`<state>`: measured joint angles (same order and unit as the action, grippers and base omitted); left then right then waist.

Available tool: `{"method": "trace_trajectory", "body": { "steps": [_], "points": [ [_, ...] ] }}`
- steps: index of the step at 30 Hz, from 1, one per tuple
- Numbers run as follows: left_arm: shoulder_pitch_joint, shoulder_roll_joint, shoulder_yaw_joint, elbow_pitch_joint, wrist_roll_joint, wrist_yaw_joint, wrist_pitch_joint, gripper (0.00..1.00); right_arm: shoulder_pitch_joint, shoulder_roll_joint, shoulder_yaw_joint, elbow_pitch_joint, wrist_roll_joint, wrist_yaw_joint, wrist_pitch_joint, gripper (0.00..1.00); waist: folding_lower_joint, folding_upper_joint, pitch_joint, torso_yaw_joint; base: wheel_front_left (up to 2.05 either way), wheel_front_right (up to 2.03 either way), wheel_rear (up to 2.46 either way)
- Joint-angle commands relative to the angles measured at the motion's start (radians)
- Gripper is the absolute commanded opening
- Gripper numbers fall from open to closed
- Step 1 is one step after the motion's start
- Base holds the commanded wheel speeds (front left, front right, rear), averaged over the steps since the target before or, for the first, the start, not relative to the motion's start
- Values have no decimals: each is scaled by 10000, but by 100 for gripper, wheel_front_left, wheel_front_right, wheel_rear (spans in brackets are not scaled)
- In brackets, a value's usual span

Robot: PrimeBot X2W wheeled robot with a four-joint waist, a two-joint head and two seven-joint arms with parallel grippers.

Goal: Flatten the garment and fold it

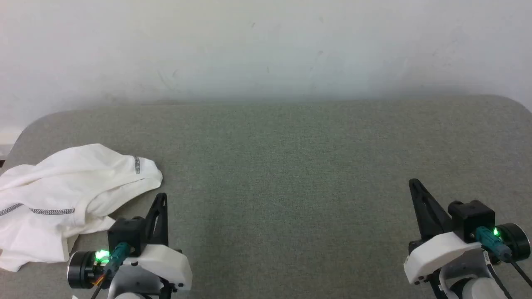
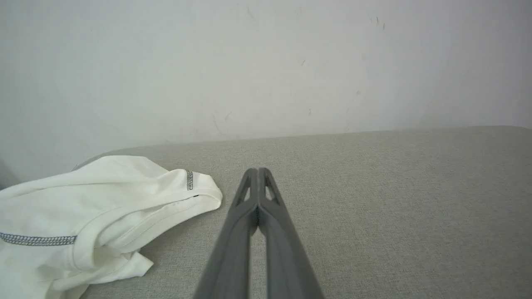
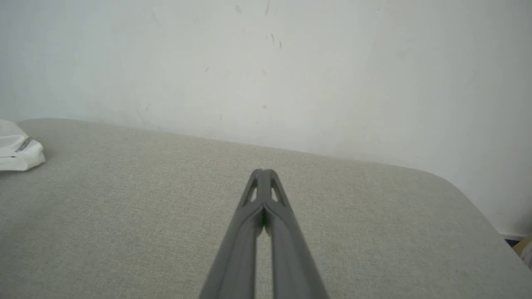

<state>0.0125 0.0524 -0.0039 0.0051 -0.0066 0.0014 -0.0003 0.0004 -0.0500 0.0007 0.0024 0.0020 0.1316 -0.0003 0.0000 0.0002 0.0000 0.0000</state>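
Observation:
The garment [image 1: 62,195], a white T-shirt with grey-black zigzag seams, lies crumpled at the left end of the grey fabric surface [image 1: 291,166]. The left wrist view has the garment [image 2: 83,216] at its lower left, and a corner of the garment [image 3: 18,151] pokes in at the left edge of the right wrist view. My left gripper [image 1: 162,196] is shut and empty, just right of the heap, its tips [image 2: 258,170] pressed together. Far off at the lower right my right gripper [image 1: 412,182] is shut on nothing, with closed tips [image 3: 263,171].
A pale wall [image 1: 266,45] stands right behind the grey surface. The surface has rounded far corners [image 3: 449,182]. Between the two grippers stretches a wide patch of bare grey fabric.

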Motion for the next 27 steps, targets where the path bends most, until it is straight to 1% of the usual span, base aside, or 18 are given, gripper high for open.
{"method": "trace_trajectory", "body": {
  "steps": [1,27],
  "points": [
    [-125,-22,39,-51,66,-14,3,0,-4,-3,-7,-24,-20,-9,3,0,0,-2,0,0,0,0,0],
    [-125,-22,39,-51,66,-14,3,0,-4,-3,-7,-24,-20,-9,3,0,0,-2,0,0,0,0,0]
  ]
}}
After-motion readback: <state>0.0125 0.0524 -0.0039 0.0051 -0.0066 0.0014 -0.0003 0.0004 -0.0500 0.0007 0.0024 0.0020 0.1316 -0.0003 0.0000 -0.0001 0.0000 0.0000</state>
